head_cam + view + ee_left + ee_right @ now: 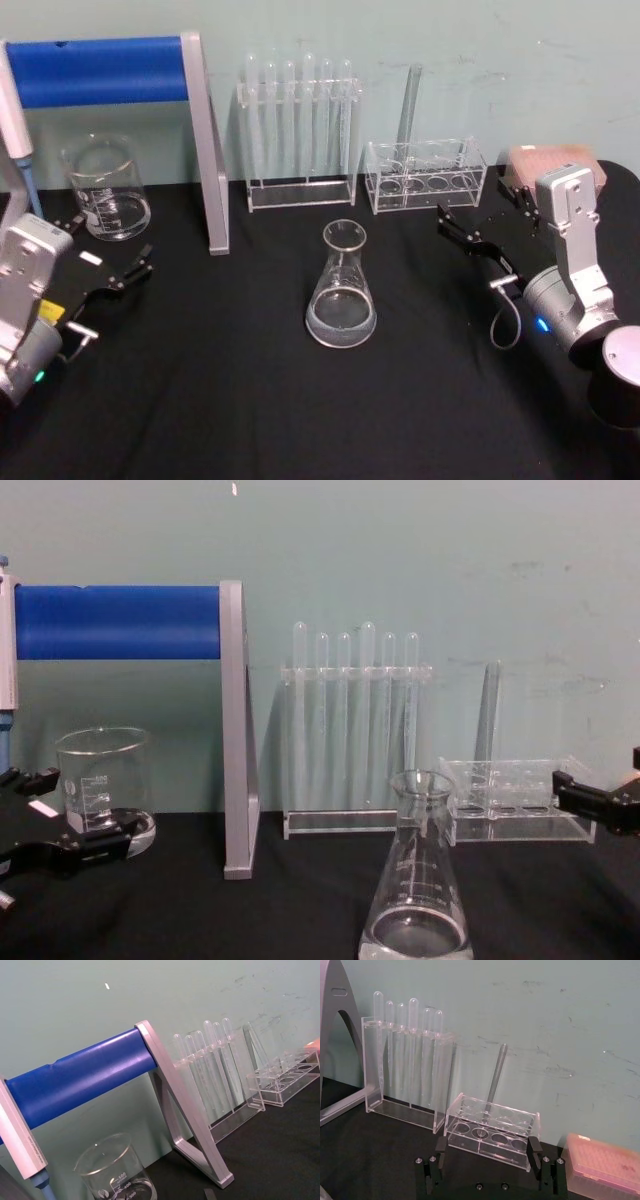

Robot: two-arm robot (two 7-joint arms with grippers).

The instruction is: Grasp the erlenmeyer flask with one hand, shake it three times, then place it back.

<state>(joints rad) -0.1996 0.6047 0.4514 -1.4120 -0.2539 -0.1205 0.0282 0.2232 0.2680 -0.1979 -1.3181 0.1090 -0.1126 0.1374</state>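
flask [341, 290] upright mid-desk, untouched, awaiting grasp | right tool [476, 240] spread at its 2 o'clock | left tool [112, 272] apparently spread, parked at 9

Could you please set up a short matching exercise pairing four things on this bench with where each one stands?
Things:
1. flask
2. beaker
3. pink box
4. tall tube rack

Places:
A. far right, behind the right gripper
B. middle of the black mat, apart from both grippers
C. at the back wall, centre
D. far left, beyond the left gripper

Pairs: 1-B, 2-D, 3-A, 4-C
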